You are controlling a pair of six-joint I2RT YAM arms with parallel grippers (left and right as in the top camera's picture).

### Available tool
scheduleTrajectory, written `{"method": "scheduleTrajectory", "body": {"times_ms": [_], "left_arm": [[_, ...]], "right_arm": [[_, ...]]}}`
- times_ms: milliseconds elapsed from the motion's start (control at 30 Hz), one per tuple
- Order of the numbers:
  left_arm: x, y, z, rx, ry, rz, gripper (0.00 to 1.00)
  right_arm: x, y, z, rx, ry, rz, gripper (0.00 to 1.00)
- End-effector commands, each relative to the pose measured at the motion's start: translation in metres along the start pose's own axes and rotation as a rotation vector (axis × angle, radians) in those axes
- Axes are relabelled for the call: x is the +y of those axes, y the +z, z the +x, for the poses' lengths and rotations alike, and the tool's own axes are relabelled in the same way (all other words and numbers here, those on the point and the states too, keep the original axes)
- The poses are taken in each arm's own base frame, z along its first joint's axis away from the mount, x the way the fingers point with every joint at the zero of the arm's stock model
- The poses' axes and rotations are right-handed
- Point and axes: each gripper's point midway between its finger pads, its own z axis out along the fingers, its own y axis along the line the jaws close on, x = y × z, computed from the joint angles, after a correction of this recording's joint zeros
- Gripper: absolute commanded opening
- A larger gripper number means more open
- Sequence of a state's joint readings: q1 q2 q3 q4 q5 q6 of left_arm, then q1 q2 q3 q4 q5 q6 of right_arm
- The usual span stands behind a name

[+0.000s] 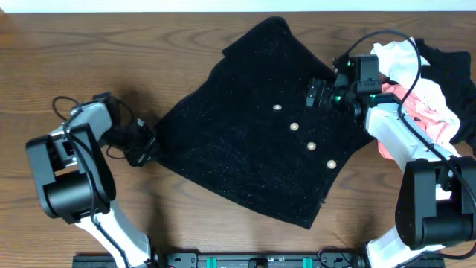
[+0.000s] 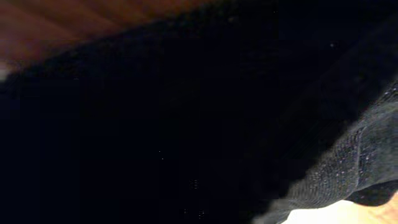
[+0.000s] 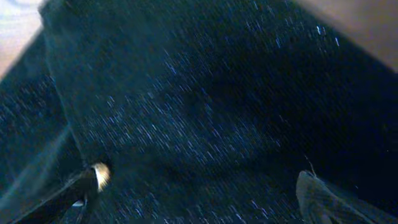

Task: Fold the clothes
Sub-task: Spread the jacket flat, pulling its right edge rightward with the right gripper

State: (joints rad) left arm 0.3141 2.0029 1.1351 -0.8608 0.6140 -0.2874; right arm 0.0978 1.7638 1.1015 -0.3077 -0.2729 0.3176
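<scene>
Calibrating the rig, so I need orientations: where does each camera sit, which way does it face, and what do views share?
Overhead: above the table, looking straight down at the black garment, clothes pile, both arms, left claw and right claw.
Left wrist: pressed close to the black garment, table beyond; no fingers discernible.
Right wrist: low over the garment, facing it; its spread fingertips show at the bottom.
Shared: all three see the black garment.

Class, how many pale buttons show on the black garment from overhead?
4, in one slanted row on the black garment: top button, second button, third button, bottom button. Others may be hidden.
</scene>
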Motion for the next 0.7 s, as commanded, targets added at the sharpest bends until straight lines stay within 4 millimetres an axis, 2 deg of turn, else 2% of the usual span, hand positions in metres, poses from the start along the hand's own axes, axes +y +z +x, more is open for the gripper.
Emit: {"method": "scheduleTrajectory", "body": {"times_ms": [0,167,300,467,567,633,667], "left_arm": [[0.082,0.009,-0.032,-0.094,-0.049,-0.309,0.06],[0.083,0.003,-0.057,-0.188,-0.041,-0.27,0.06],[0.082,-0.003,-0.078,-0.267,-0.023,-0.243,0.06],[0.083,-0.012,-0.097,-0.339,-0.013,-0.217,0.06],[0.082,-0.013,-0.099,-0.346,-0.014,-0.202,0.07],[0.08,-0.012,-0.099,-0.344,-0.01,-0.187,0.17],[0.077,-0.012,-0.099,-0.342,-0.007,-0.173,0.27]], "right_arm": [[0.007,-0.003,0.006,0.033,-0.004,-0.018,0.99],[0.001,-0.005,0.025,0.112,0.022,0.005,0.99],[0.011,-0.013,0.026,0.119,0.022,-0.043,0.99],[0.037,-0.043,0.008,0.074,0.006,-0.14,0.99],[0.042,-0.066,0.003,0.062,0.007,-0.131,0.99],[0.039,-0.079,0.001,0.049,0.019,-0.108,0.99],[0.036,-0.085,-0.002,0.034,0.023,-0.087,0.99]]}}
